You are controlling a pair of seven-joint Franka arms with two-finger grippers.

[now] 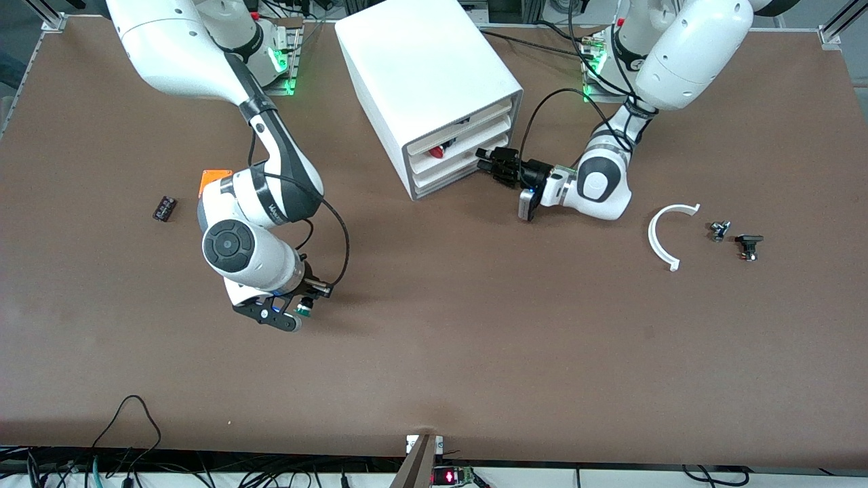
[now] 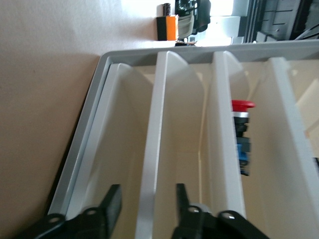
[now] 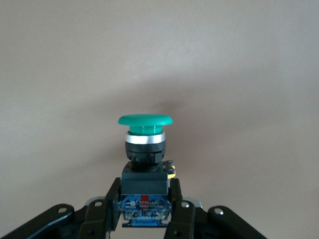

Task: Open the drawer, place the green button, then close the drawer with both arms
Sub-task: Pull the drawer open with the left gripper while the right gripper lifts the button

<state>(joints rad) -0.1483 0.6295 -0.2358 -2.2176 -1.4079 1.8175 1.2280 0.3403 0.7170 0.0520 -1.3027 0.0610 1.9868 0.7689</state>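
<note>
The white cabinet (image 1: 427,74) stands at the table's back middle. Its lowest drawer (image 1: 451,177) looks pushed in. My left gripper (image 1: 489,165) is at the drawer fronts. In the left wrist view it (image 2: 147,204) is open, with one black finger (image 2: 112,204) on each side of the second-lowest drawer's white front lip (image 2: 152,164), a gap showing on both sides. My right gripper (image 1: 302,310) hangs over bare table toward the right arm's end, shut on the button (image 1: 304,310). The right wrist view shows its pads (image 3: 175,199) clamping the black body of the green-capped button (image 3: 144,144).
A red-capped button (image 1: 437,152) lies in the drawer above (image 2: 242,105). An orange cube (image 1: 215,177) and a small black part (image 1: 164,208) lie near the right arm. A white curved piece (image 1: 668,234) and two small parts (image 1: 719,230) (image 1: 748,245) lie toward the left arm's end.
</note>
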